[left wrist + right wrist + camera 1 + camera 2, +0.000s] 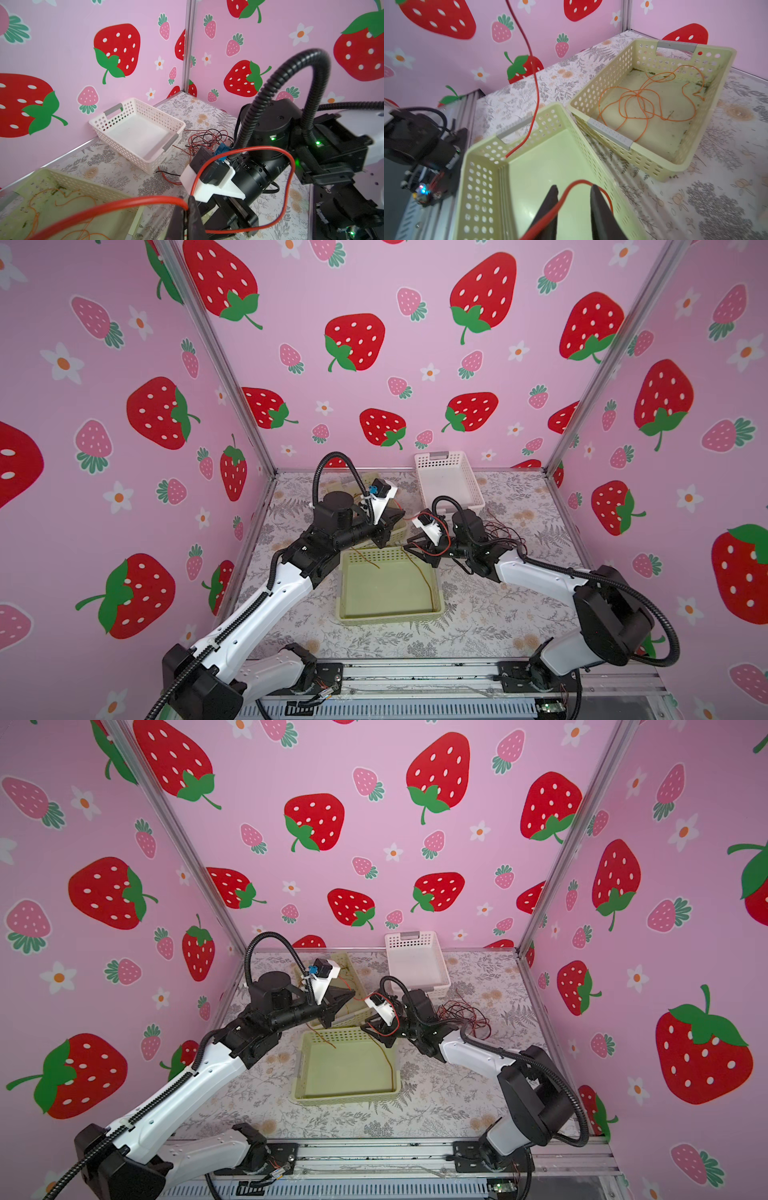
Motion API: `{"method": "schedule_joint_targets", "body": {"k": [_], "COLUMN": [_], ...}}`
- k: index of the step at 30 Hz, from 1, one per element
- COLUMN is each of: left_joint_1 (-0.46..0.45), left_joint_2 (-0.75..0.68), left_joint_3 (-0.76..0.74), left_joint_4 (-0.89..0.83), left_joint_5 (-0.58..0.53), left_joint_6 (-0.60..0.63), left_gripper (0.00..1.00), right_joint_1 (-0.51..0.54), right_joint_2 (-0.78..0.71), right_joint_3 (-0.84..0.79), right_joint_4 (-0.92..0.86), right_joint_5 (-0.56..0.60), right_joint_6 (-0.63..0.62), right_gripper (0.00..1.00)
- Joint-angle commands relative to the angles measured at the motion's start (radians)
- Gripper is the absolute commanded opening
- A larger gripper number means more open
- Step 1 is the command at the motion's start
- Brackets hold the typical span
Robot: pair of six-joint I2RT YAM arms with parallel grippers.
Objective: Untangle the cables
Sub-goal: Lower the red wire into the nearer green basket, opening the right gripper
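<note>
Left hand point(188, 204) tight; right hand point(574, 189) agape

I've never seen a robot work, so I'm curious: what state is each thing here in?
Left claw: shut on the red cable.
Right claw: open, red cable looping between its fingers.
Orange cable: loosely coiled inside the far basket.
Red and black cables: tangled heap on the table.
White basket: upright, empty.
Near basket: upright, red cable end hanging into it.

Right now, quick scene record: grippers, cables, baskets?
left gripper: shut on red cable
right gripper: open, red cable looping between jaws, over near green basket
orange cable: coiled in far green basket
red-and-black tangle: on table beside white basket
white basket: nothing visible inside
</note>
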Motion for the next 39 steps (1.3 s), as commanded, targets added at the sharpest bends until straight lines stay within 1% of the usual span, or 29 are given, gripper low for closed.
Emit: {"method": "schedule_joint_targets", "body": {"k": [1,5,8,11,17,20,24,26,30,32,33,36,39], "left_joint_1": [-0.008,-0.009,-0.009,-0.009,-0.015,-0.027,-0.031,-0.032,-0.032,-0.032,-0.032,-0.039,-0.074], "left_joint_2": [-0.02,-0.039,-0.071,-0.115,-0.145,-0.14,-0.139,-0.141,-0.153,-0.141,-0.122,-0.038,0.031], "left_joint_3": [-0.044,-0.114,-0.178,-0.242,-0.364,-0.392,-0.431,-0.45,-0.496,-0.512,-0.515,-0.496,-0.465], "left_joint_4": [0.074,0.081,0.083,0.102,0.171,0.171,0.159,0.14,0.12,0.136,0.146,0.164,0.152], "left_joint_5": [0.012,0.002,-0.042,-0.069,-0.062,-0.072,-0.098,-0.149,-0.308,-0.349,-0.351,-0.323,-0.318], "left_joint_6": [-0.062,-0.122,-0.164,-0.223,-0.331,-0.347,-0.37,-0.379,-0.395,-0.405,-0.404,-0.396,-0.387], "left_gripper": [0.0,0.0,0.0,0.0,0.0,0.0,0.0,0.0,0.0,0.0,0.0,0.0,0.0], "right_joint_1": [0.007,0.006,0.005,0.004,-0.04,-0.073,-0.1,-0.109,-0.132,-0.136,-0.14,-0.158,-0.188], "right_joint_2": [-0.066,-0.117,-0.14,-0.158,-0.197,-0.215,-0.214,-0.207,-0.192,-0.192,-0.192,-0.189,-0.186], "right_joint_3": [-0.036,-0.068,-0.086,-0.107,-0.117,-0.099,-0.06,-0.045,-0.018,-0.014,-0.011,0.003,0.01], "right_joint_4": [0.007,-0.042,-0.08,-0.098,-0.136,-0.155,-0.209,-0.23,-0.261,-0.26,-0.26,-0.274,-0.297], "right_joint_5": [0.094,0.135,0.13,0.159,0.258,0.276,0.331,0.366,0.413,0.429,0.431,0.465,0.493], "right_joint_6": [-0.024,-0.057,-0.081,-0.089,-0.104,-0.11,-0.12,-0.114,-0.095,-0.092,-0.092,-0.08,-0.06], "right_gripper": [0.41,0.5,0.51,0.57,0.61,0.62,0.63,0.63,0.64,0.64,0.64,0.63,0.63]}}
